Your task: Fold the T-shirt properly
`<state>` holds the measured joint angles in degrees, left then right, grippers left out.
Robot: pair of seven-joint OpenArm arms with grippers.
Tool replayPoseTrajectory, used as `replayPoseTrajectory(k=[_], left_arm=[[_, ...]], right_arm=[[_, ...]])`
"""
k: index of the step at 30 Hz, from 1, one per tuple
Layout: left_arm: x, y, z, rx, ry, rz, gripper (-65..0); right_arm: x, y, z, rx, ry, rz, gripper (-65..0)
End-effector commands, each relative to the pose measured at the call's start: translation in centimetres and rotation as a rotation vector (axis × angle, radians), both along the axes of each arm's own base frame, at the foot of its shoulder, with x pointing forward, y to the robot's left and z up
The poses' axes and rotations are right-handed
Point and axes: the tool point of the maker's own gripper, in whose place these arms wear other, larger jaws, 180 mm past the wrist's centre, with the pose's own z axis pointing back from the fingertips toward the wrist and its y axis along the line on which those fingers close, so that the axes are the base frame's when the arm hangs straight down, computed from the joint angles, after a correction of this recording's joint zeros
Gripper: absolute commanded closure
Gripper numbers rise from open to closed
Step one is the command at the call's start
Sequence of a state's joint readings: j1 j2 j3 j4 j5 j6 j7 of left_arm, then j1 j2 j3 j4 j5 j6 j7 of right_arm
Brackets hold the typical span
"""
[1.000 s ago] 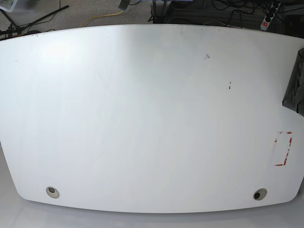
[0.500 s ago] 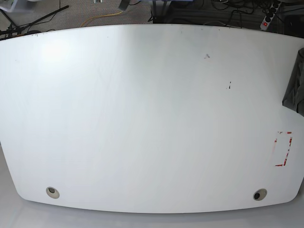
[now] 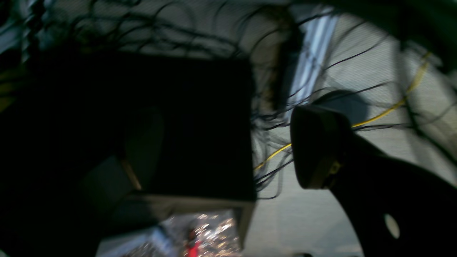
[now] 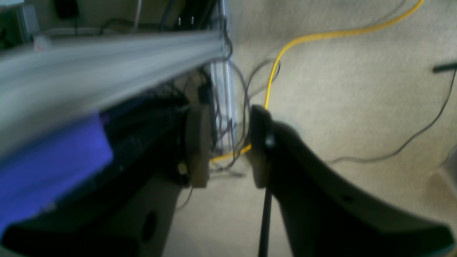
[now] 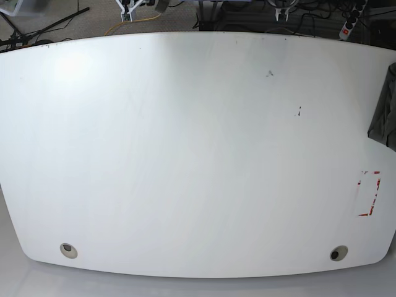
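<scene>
Base view: bright, even overhead light; the white counter (image 5: 185, 154) shows a soft glare patch at upper left, and its edges bow from wide-angle distortion. Focus is sharp. Left wrist view: dim and underexposed, left half nearly black, heavy motion blur, small specular sparkles at the bottom. Right wrist view: well lit over the carpet (image 4: 357, 89), strongly smeared at left, soft throughout.

White table (image 5: 185, 154) top bare and open, dark T-shirt (image 5: 385, 117) bunched at right edge
</scene>
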<state>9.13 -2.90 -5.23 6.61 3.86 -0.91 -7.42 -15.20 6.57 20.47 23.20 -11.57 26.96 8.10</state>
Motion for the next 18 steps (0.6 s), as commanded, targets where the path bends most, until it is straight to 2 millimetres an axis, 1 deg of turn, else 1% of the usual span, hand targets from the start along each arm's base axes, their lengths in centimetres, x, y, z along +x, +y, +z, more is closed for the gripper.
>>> replayPoseTrajectory(k=[1, 3, 4, 7, 12, 18], left_arm=[[-1.2, 0.3, -0.1, 0.007, 0.053, 0.004, -51.1], [-0.9, 0.2, -0.1, 0.004, 0.067, 0.010, -51.1], [-0.3, 0.2, -0.2, 0.007, 0.058, 0.010, -51.1], [0.4, 0.6, -0.2, 0.027, 0.048, 0.008, -51.1], [-0.1, 0.4, -0.2, 0.024, 0.073, 0.011, -51.1], [0.0, 0.3, -0.2, 0.022, 0.071, 0.012, -51.1]], right_arm=[[-0.4, -0.5, -0.2, 0.002, 0.021, -0.010, -19.0], [0.1, -0.8, -0.4, 0.003, 0.029, -0.014, -19.0], [0.1, -0.7, -0.5, 0.008, 0.037, -0.015, -19.0], [0.2, -1.0, -0.6, 0.006, 0.063, -0.009, -19.0], [0.2, -0.9, -0.6, 0.008, 0.069, -0.005, -19.0], [0.1, -0.6, -0.7, 0.012, 0.070, -0.007, -19.2]])
